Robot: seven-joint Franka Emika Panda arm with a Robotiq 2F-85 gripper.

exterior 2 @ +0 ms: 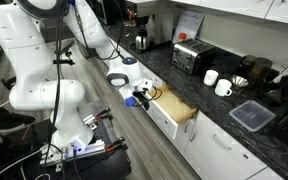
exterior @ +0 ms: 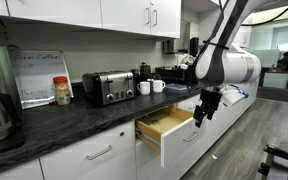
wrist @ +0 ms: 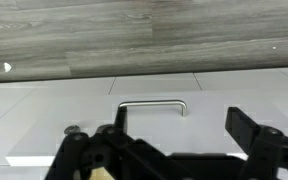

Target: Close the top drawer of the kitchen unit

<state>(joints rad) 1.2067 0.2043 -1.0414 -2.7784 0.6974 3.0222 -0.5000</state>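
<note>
So here's where we're at: the top drawer of the kitchen unit is pulled well out, and we can see its light wooden inside in both exterior views. It sits just under the dark speckled countertop, below and a bit to the side of the toaster and the two white mugs.

The arm reaches down in front of the unit, and the claw hangs right by the drawer's outer front corner. We honestly can't tell if it's touching the drawer front or is just beside it.

In the wrist view the two black fingers stand wide apart, so the claw is spread and gripping nothing. Past them we see a flat white front with a silver bar handle, and grey wood-look floor beyond that. We can't say for sure which front that handle belongs to.
</note>
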